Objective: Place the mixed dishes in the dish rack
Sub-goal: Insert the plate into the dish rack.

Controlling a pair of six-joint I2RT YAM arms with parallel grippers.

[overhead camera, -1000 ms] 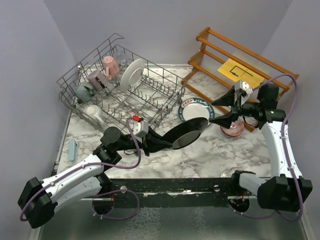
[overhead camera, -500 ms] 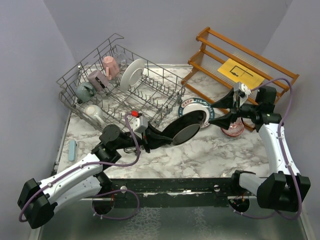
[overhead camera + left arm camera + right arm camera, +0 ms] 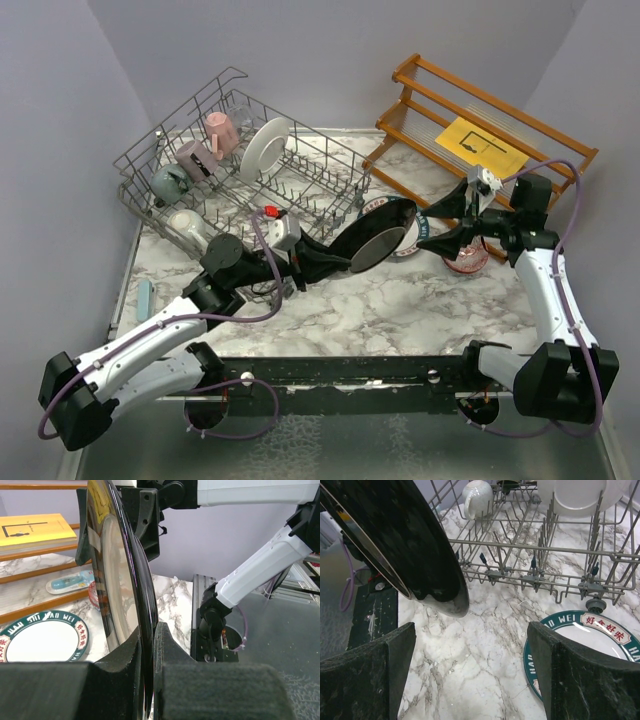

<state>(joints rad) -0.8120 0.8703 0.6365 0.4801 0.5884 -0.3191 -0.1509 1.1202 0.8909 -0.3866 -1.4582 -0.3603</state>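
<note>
Over marble table (image 3: 400,300), black plate (image 3: 378,240) edgewise

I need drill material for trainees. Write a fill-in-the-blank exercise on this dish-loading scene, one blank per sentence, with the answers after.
1. The left hand grips the rim of the ____.
2. The right hand stands ____, holding nothing.
3. The white plate stands on edge inside the ____.
4. The green-rimmed plate lies flat on the ____.

Missing words: black plate; open; dish rack; table.
</note>
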